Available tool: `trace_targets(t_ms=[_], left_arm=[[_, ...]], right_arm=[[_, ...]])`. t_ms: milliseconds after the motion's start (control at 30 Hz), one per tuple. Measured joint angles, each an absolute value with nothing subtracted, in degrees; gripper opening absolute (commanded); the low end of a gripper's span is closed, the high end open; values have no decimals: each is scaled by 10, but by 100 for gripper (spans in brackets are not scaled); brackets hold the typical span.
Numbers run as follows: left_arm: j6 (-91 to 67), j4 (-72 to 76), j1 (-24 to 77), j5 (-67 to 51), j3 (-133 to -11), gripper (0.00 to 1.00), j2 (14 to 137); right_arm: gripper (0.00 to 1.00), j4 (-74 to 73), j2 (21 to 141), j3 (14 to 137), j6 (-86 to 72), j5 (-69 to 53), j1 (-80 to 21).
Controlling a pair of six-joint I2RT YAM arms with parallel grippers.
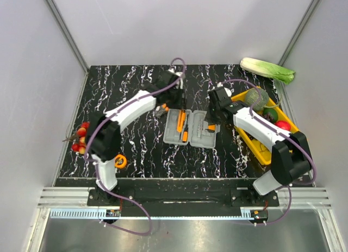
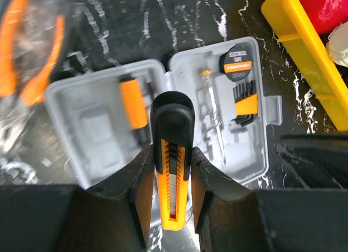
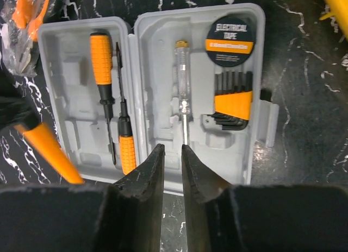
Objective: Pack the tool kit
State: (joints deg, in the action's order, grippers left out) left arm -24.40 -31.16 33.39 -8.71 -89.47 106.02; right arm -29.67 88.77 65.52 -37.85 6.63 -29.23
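your left hand (image 2: 171,153) grips the utility knife (image 2: 173,119) near the open case (image 2: 81,121); your right hand (image 3: 173,154) hovers narrow, empty.

- Grey plastic case (image 3: 70,100) lies open flat on the black marbled table (image 3: 304,100).
- Left half: two orange-handled screwdrivers (image 3: 101,54).
- Right half: clear tester screwdriver (image 3: 183,83), electrical tape roll (image 3: 232,40), hex keys (image 3: 234,100).
- Orange-and-black utility knife (image 2: 173,208), clamped in the left pincer (image 2: 171,150) over the case.
- Bagged orange pliers (image 2: 32,51) beside the case.
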Motion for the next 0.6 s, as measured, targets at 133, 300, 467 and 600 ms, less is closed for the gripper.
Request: trace_targets(t_ms=[133,300,467,600], left_arm=[[-244,-315,366,-91,-952,0,1141],[-253,-338,392,-90,-995,0,1200],[-287,-362,403,-91,-1050,0,1236],[-316,-378,405,-86,-1063,0,1243]], right_arm=[[25,-298,868,637,-382,85,-284],[25,-302,834,609,-391,101,-278],[25,-313,827,593,-403,105,-277],[25,-318,827,588,-411,105,-277]])
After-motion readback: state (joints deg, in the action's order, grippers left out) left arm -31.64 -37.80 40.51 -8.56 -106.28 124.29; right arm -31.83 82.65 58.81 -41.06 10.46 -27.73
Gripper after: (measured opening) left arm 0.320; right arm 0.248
